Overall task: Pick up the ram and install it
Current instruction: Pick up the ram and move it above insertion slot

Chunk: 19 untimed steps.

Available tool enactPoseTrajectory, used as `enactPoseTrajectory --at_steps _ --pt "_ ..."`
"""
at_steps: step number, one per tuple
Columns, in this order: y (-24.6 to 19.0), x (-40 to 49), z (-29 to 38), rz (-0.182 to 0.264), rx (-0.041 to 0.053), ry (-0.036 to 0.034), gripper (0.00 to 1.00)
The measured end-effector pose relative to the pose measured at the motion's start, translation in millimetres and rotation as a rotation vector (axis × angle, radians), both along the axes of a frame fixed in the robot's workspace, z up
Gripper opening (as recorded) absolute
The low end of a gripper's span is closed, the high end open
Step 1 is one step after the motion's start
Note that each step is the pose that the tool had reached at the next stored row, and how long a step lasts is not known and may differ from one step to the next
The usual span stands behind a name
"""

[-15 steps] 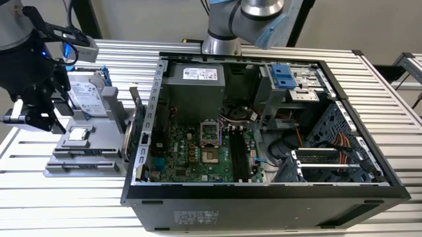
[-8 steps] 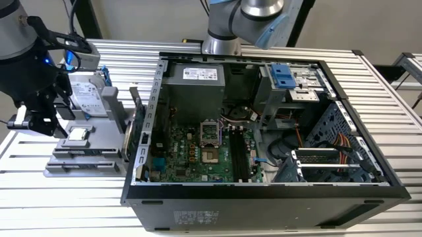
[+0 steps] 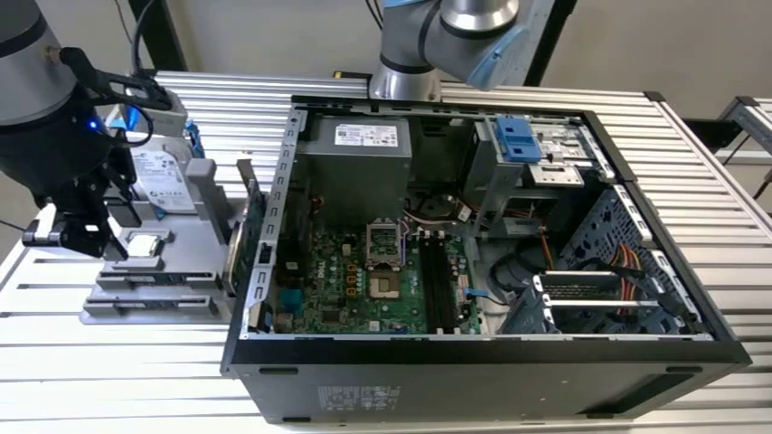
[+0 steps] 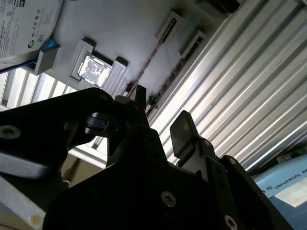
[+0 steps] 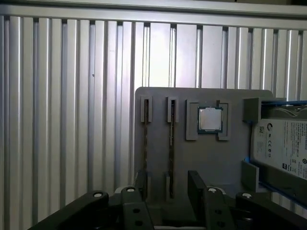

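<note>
while the ram (image 5: 171, 143) sits unpicked in its gray holder (image 5: 206, 163), the gripper (image 5: 169, 191) hovers over it, open and empty, installation undone.

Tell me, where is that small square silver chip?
The small square silver chip lies on the grey holder tray at the exterior view's left, beside the silver hard drive, outside the open black computer case.
</note>
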<state>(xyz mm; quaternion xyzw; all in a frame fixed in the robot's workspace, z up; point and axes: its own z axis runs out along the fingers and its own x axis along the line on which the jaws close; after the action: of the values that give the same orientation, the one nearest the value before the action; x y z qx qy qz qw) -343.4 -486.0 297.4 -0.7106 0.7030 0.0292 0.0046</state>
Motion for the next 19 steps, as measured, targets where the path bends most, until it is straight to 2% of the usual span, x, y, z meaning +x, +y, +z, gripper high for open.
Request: enactPoseTrajectory --at_steps 3,15,19 --pt "0.1 0.0 -1.1 0.0 -0.0004 -0.0004 1.0" --pt "-1.6 0.2 -9.2 0.0 -0.0172 -0.0003 1.0" --pt "-2.3 1.0 -10.4 0.0 -0.0179 -0.0002 1.0"
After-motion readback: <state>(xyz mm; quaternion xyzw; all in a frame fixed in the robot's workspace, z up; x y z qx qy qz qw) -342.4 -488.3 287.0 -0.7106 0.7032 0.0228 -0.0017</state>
